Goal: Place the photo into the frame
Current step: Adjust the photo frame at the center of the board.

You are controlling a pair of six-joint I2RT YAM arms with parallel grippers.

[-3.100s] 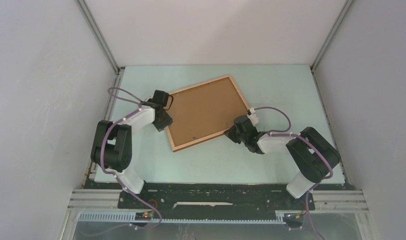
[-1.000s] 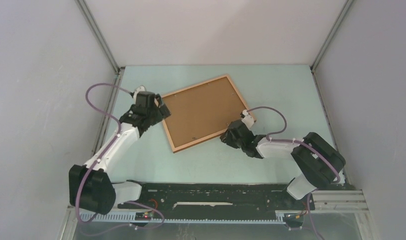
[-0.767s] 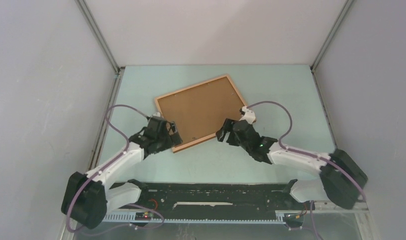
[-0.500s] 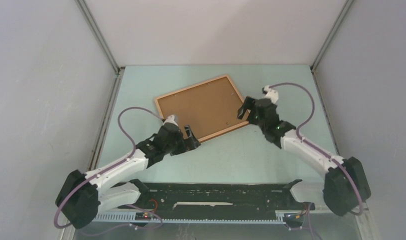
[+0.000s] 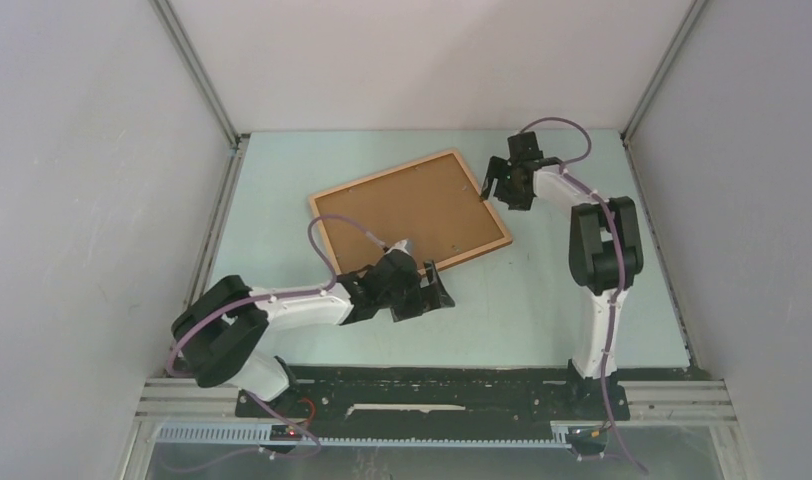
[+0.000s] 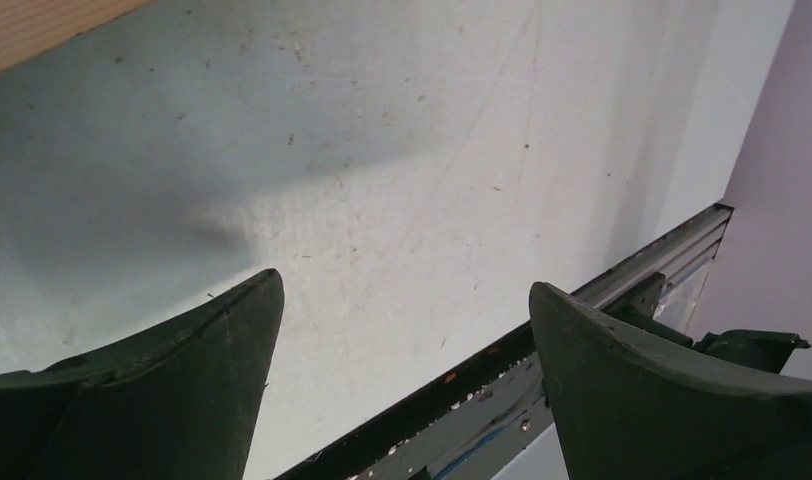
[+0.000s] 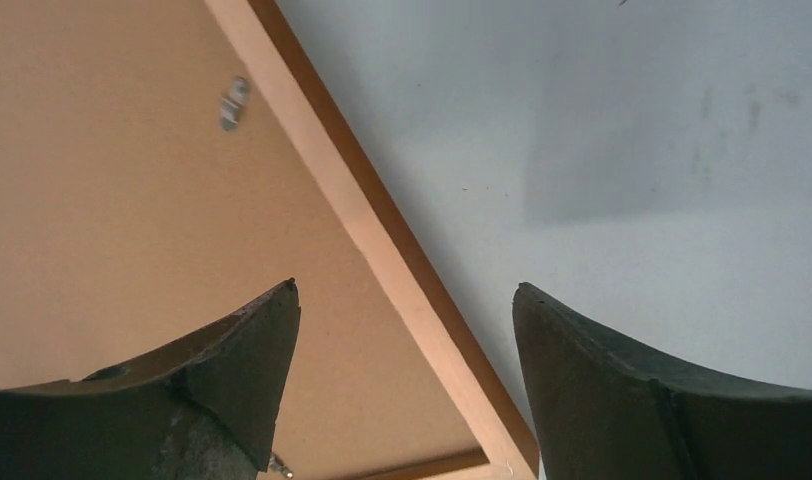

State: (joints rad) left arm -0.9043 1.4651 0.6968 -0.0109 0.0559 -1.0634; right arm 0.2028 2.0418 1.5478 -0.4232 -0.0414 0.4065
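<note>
The frame (image 5: 485, 205) lies face down and skewed in the middle of the table, and a brown backing board (image 5: 407, 215) fills it. The photo is hidden. My left gripper (image 5: 440, 287) is open, low over bare table just off the frame's near right edge; the left wrist view shows only a sliver of frame (image 6: 42, 25) at its top left. My right gripper (image 5: 495, 190) is open at the frame's far right side. In the right wrist view its fingers (image 7: 252, 340) stand either side of the frame's rail (image 7: 382, 240) without touching it.
A small metal clip (image 7: 234, 103) sits on the backing board (image 7: 102, 200) near the rail. The black base rail (image 5: 432, 385) runs along the near table edge and also shows in the left wrist view (image 6: 582, 330). Grey walls (image 5: 92, 200) enclose the table on three sides.
My left gripper swept from the frame's left side round to its near right edge. My right gripper went from the frame's near corner up to its far right side. The frame shifted slightly.
</note>
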